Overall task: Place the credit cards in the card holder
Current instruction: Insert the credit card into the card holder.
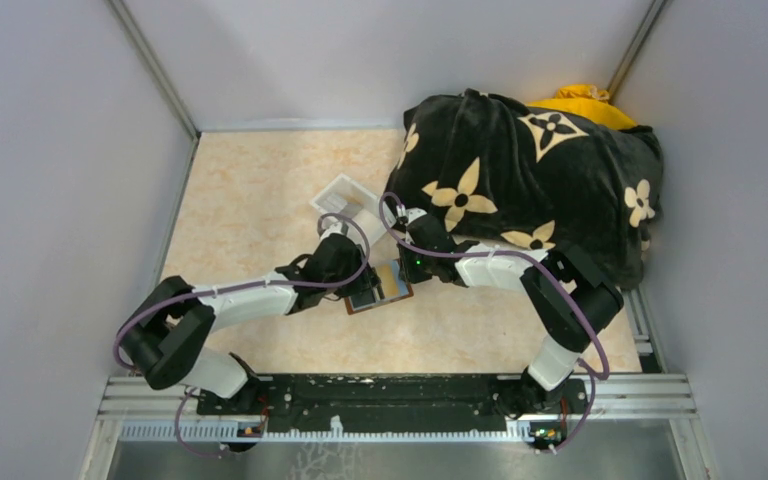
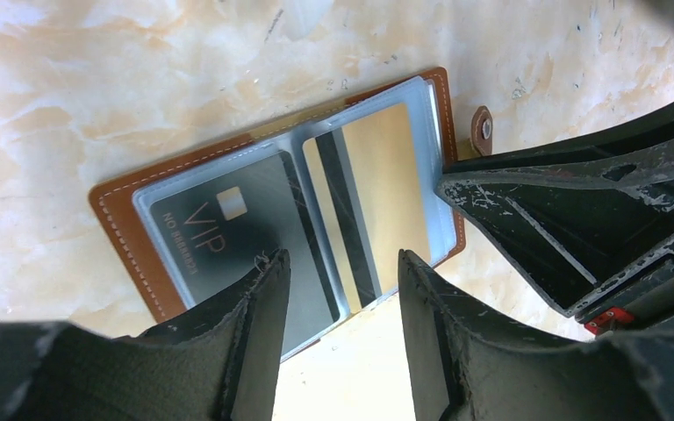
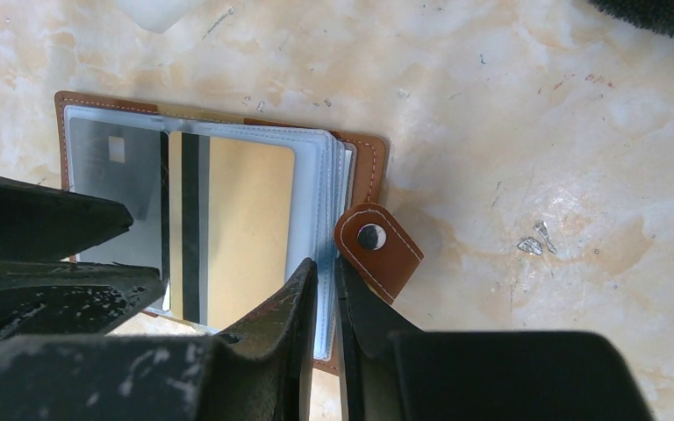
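The card holder lies open on the table between both grippers; its brown cover shows in the left wrist view and the right wrist view. Its clear sleeves hold a dark grey VIP card and a tan card with a black stripe; both also show in the right wrist view, grey and tan. My left gripper is open and empty over the holder's near edge. My right gripper is shut on the holder's right edge, beside the snap tab.
A clear plastic tray stands just behind the grippers. A black blanket with tan flowers covers a mound at the back right, with something yellow behind it. Grey walls close in the table on three sides.
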